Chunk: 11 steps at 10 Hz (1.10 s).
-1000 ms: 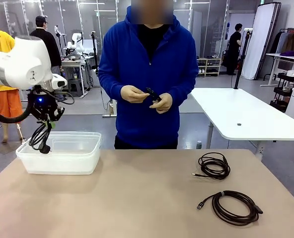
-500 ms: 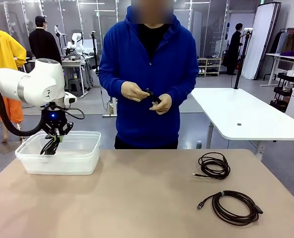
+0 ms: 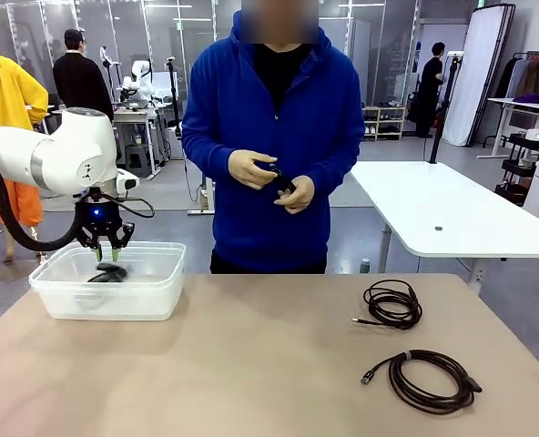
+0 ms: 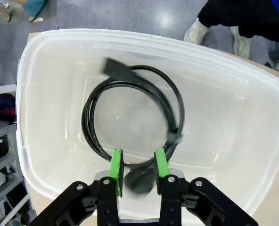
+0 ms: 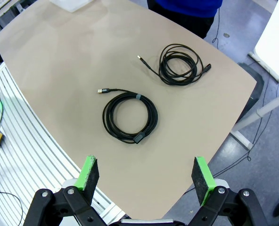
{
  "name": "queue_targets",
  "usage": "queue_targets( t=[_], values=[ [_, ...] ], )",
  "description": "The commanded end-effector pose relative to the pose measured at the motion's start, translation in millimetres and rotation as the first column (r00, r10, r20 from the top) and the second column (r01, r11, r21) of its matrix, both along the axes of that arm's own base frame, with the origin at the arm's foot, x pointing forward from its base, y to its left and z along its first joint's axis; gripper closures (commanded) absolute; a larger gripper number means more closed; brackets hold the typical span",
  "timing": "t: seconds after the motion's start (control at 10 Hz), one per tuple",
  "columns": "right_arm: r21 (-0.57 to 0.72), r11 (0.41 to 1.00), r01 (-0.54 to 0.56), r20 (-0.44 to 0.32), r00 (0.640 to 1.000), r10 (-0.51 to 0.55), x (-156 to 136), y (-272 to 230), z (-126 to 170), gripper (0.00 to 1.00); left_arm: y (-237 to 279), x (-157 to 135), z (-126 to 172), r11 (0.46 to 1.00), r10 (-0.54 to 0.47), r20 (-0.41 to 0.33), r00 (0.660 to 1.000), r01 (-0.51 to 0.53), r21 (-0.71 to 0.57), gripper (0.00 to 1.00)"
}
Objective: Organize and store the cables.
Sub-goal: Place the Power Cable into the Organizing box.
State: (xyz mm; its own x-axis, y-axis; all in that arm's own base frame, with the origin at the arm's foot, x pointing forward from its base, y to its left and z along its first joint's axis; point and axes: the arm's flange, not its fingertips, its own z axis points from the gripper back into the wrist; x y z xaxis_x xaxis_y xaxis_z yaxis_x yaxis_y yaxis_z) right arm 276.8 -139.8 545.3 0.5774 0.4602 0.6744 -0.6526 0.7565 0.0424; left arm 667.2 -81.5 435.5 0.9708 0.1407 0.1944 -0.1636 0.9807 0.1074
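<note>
The left pincer hangs with its green pads partly spread, gripping nothing. A coiled cable lies just below it on the floor of the clear bin (its plug shows blurred between the pads). The right pincer gapes wide and empty. Well beneath it, on the table, lie a nearer coil and a farther coil.

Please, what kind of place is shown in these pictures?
Probably a robotics lab or test hall, not a home. A white robot arm works at the tan table, a white worktable stands on a wide grey floor, and glass partitions close off the back.
</note>
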Motion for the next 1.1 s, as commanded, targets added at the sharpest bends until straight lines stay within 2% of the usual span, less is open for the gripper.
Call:
queue_targets(
  t=[0.0,0.1,0.2,0.3,0.4,0.5,0.6,0.7,1.0],
  values=[
    [-0.001,1.000,-0.017,0.006,1.000,0.017,-1.6,-0.5,-1.5,0.00,-0.5,6.2,5.2,0.999,0.030,0.018,0.999,-0.029,-0.035,0.49],
    [-0.001,1.000,-0.017,0.006,1.000,0.017,-1.6,-0.5,-1.5,0.00,0.4,5.8,6.8,0.999,0.027,0.017,0.999,-0.026,-0.047,0.31],
    [-0.001,1.000,-0.017,0.006,1.000,0.017,-1.6,-0.5,-1.5,0.00,2.1,4.8,8.7,0.998,0.030,0.021,0.999,-0.029,-0.053,0.33],
    [-0.001,1.000,-0.017,0.006,1.000,0.017,-1.6,-0.5,-1.5,0.00,3.6,4.3,10.1,0.998,0.030,0.019,0.999,-0.029,-0.062,0.15],
    [-0.001,1.000,-0.017,0.006,1.000,0.017,-1.6,-0.5,-1.5,0.00,5.8,3.2,11.0,0.998,0.032,0.017,0.999,-0.031,-0.063,0.17],
    [-0.001,1.000,-0.017,0.006,1.000,0.017,-1.6,-0.5,-1.5,0.00,7.1,2.4,12.5,0.996,0.039,0.008,0.999,-0.039,-0.078,0.00],
    [-0.001,1.000,-0.017,0.006,1.000,0.017,-1.6,-0.5,-1.5,0.00,8.3,0.4,14.4,0.995,0.018,-0.005,1.000,-0.018,-0.102,0.01],
    [-0.001,1.000,-0.017,0.006,1.000,0.017,-1.6,-0.5,-1.5,0.00,3.2,2.8,9.1,0.998,0.031,0.011,0.999,-0.030,-0.053,0.01],
    [-0.001,1.000,-0.017,0.006,1.000,0.017,-1.6,-0.5,-1.5,0.00,3.2,2.8,9.1,0.998,0.031,0.011,0.999,-0.030,-0.053,0.01]
  ],
)
